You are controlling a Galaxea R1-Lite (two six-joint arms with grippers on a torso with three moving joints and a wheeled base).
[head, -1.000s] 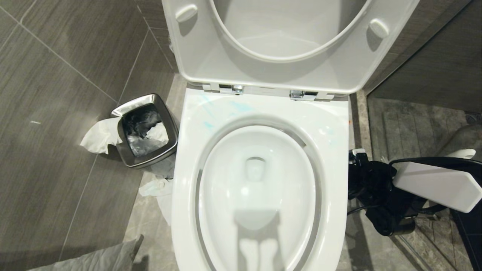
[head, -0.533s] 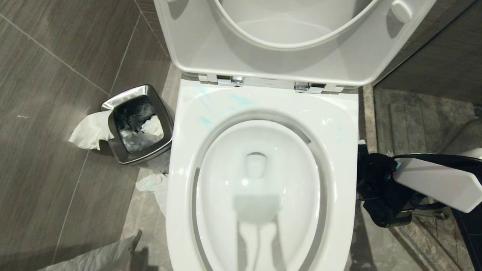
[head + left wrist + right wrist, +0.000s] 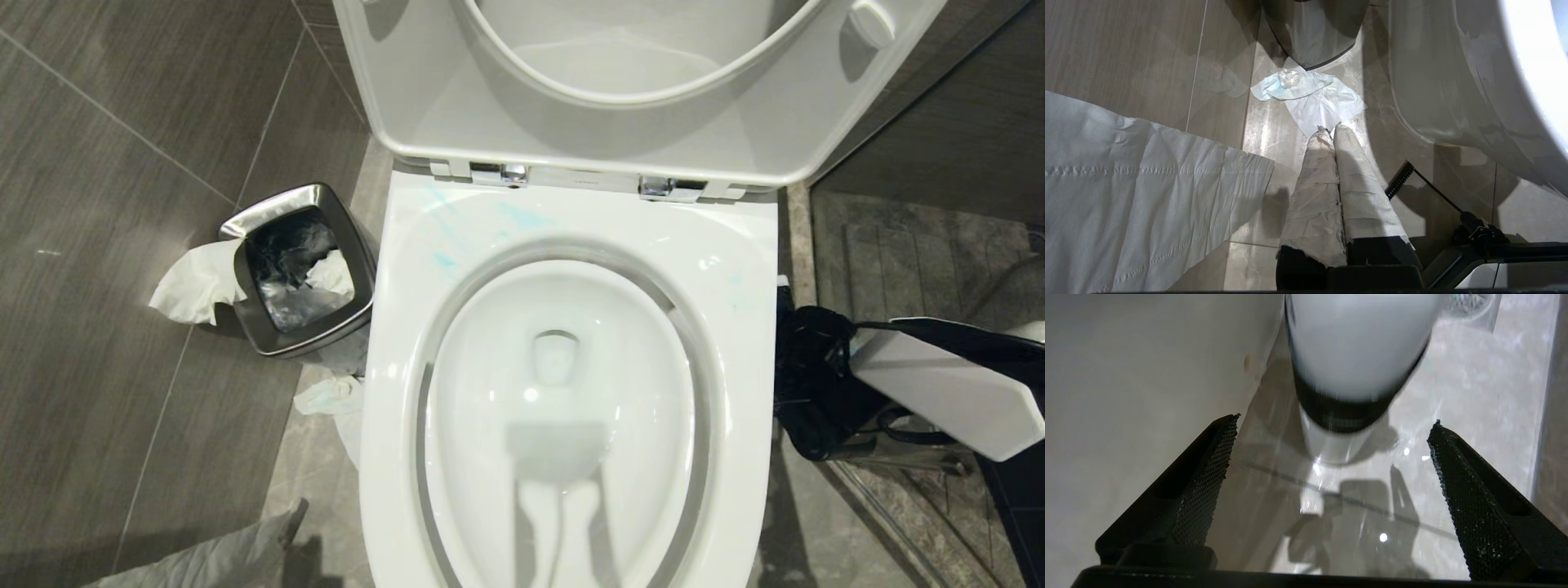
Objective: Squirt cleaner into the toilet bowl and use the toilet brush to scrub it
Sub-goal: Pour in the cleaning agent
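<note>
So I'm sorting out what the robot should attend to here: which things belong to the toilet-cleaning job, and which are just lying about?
Belonging to the job:
- toilet bowl, seat up
- cleaner, teal streaks on the back rim
- right gripper, fingers open, low beside the bowl

Just lying about:
- steel bin
- tissue hanging over its edge
- tissue on the floor
- left gripper, fingers shut, idle

One toilet bowl (image 3: 563,408), one bin (image 3: 298,269).

Tiled bathroom: toilet bowl (image 3: 563,392), steel bin (image 3: 298,269)
</note>
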